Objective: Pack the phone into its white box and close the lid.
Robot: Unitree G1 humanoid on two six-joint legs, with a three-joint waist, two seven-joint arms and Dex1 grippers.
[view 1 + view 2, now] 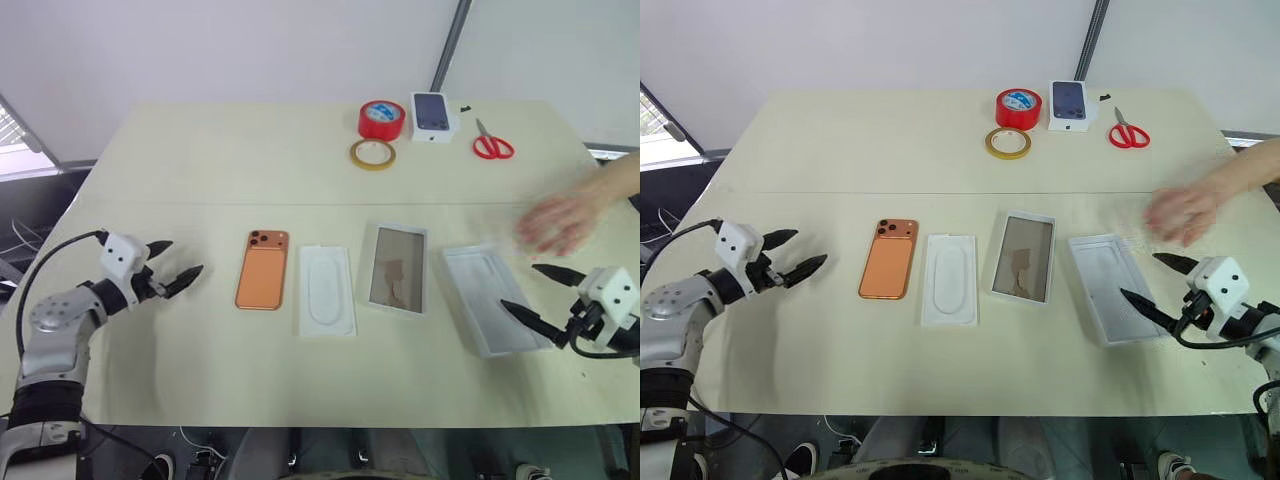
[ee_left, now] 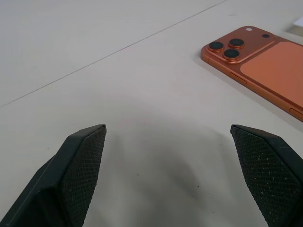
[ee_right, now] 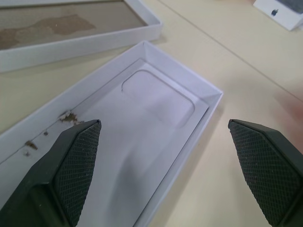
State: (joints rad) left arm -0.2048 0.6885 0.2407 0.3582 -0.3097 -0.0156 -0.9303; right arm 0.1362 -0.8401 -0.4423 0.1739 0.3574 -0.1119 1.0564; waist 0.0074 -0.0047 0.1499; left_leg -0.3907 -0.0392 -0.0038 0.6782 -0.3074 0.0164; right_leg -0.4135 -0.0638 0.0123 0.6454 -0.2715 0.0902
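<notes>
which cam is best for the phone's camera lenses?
Left wrist view: the phone lies close ahead of the open left hand, all three lenses distinct, though its bottom end is cut off. Both eye views show the whole phone lying flat, its lens cluster tiny.

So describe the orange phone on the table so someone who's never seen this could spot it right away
On the beige table, a row of four flat rectangles lies across the near half. The phone is the one at the robot's left end, just beyond the left gripper. Its neighbours are all white; it alone is orange, with three camera lenses.

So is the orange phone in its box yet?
No. The phone lies flat on the table, camera side up, beside an empty white tray.
</notes>
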